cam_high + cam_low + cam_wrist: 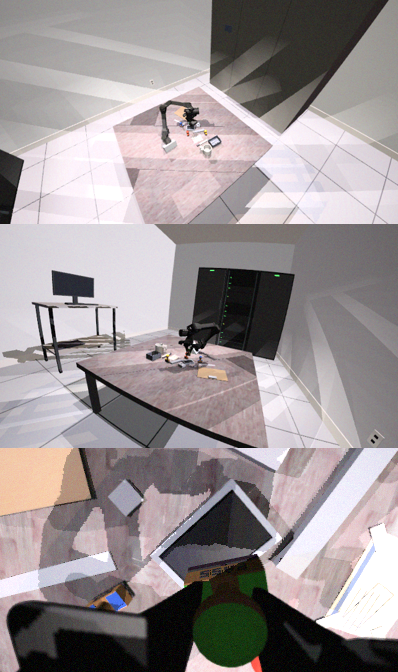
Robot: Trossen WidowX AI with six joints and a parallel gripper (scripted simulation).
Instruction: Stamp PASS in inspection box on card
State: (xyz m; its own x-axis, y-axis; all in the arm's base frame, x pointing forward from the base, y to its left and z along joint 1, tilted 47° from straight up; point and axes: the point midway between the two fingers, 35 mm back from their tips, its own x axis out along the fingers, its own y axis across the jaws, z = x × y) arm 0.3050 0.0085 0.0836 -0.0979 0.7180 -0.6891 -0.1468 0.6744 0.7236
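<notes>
My gripper (226, 593) (188, 351) is shut on the PASS stamp (230, 634), which has a round green knob and a brown block with dark lettering on its side. In the wrist view the stamp overlaps the near edge of the ink pad (205, 533) (190, 127), an open dark pad with a pale grey rim. The stamp appears raised above it; its underside is hidden. The white card (367, 603) (197, 138) lies to the right in the wrist view, cut off by the frame. Thin lines show on it, but I cannot make out a print.
A blue-marked stamp (116, 599) (181, 124), a red one (187, 133) and a yellow one (205, 132) stand nearby. A pale bar (340, 513) lies between pad and card. Also around are a small grey block (126, 497), tan sheet (40, 478), mug (207, 150) and dark tray (153, 356).
</notes>
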